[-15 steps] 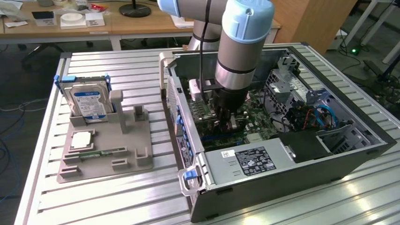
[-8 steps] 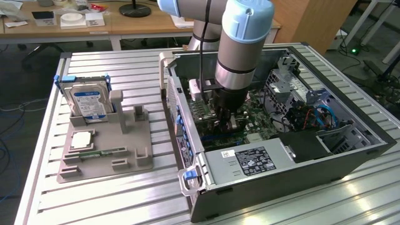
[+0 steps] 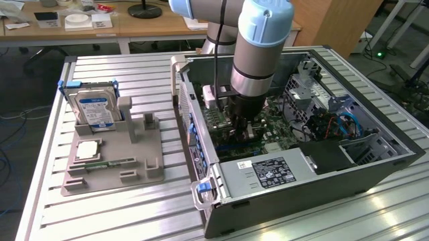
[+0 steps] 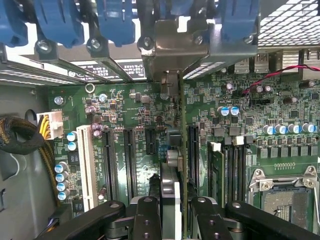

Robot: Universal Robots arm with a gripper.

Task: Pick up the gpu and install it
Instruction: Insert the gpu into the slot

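1. Wrist view shows the gpu point(image 4: 182, 165), a thin dark circuit card seen edge-on with a silver metal bracket at its far end, standing upright over the green motherboard point(image 4: 150, 130) between two long black expansion slots point(image 4: 192, 150).
2. Around it, the black two-fingered gripper point(image 4: 174, 220) is opening to let go of the card's near end, one finger on each side.
3. The bracket reaches the row of blue plastic slot clips point(image 4: 115, 22) at the case's back wall (whether the card's edge is already down in the slot I cannot tell).
4. Exterior view places the grey-and-blue arm point(image 3: 258, 55) reaching straight down into the open black computer case point(image 3: 302, 165), which lies on the slatted metal desk point(image 3: 120, 216).
5. Toward the exterior view's left, well apart from the case, a grey plastic holder point(image 3: 114, 160) carries a silver hard drive with a blue-white label point(image 3: 96, 110).
6. Risk, as I judge it: a slight sideways offset or tilt would press the card's edge onto the slot wall or nearby capacitors, and the bracket could catch on the clips, bending the card or letting it slip as the fingers open.
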